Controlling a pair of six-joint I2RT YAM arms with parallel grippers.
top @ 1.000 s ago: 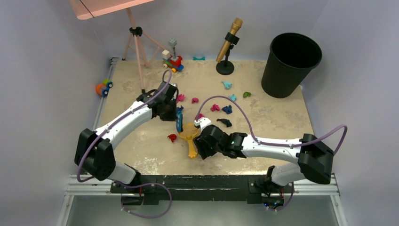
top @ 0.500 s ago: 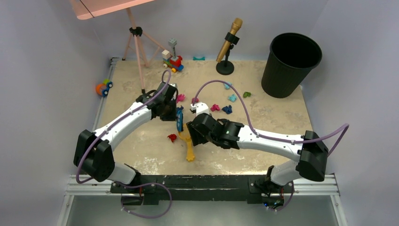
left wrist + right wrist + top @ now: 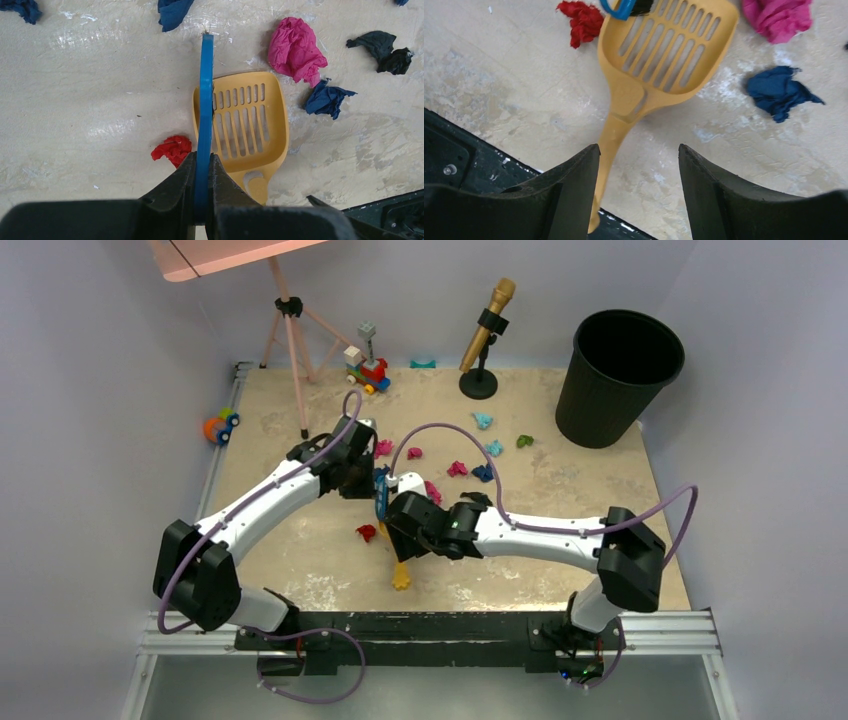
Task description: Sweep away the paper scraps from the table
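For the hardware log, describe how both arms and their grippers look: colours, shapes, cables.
The left arm and right arm match: smooth white tube-like links joined by chunky black joint housings, on black bases. A thin purple cable loops loosely along each. The left gripper and right gripper are matte black, each with two thick, wedge-shaped fingers. No markings are visible.

Spread end effector [image 3: 638, 150] over yellow slotted scoop [image 3: 626, 95], red scrap [image 3: 584, 21] left, pink scrap [image 3: 780, 17] and navy scrap [image 3: 780, 91] right

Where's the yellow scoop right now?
Right wrist view: the yellow scoop leans at an angle, red scrap beside its bowl, handle under the open right gripper.
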